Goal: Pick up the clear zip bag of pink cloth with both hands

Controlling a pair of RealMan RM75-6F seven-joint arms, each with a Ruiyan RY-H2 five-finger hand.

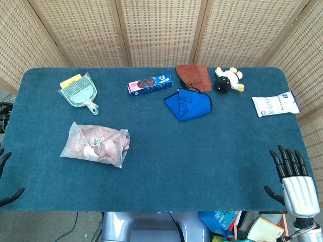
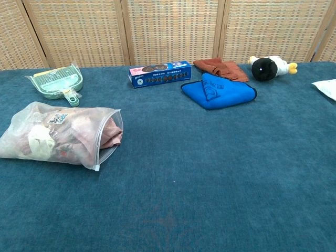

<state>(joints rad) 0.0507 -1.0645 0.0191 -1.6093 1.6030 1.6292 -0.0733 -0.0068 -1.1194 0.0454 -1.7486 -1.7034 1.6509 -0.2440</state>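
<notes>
The clear zip bag of pink cloth (image 1: 96, 143) lies flat on the blue table (image 1: 202, 161), left of the middle; in the chest view the bag (image 2: 60, 134) fills the left side, its zip end facing right. My right hand (image 1: 293, 179) hangs at the table's near right corner, fingers spread and pointing up, holding nothing, far from the bag. Only dark fingertips of my left hand (image 1: 6, 176) show at the near left edge, below and left of the bag. Neither hand appears in the chest view.
Along the far side lie a green dustpan (image 1: 79, 92), a blue biscuit box (image 1: 149, 84), a brown cloth (image 1: 194, 76), a blue cloth (image 1: 188, 105), a black and white plush toy (image 1: 227, 79) and a white packet (image 1: 275, 105). A wicker screen stands behind.
</notes>
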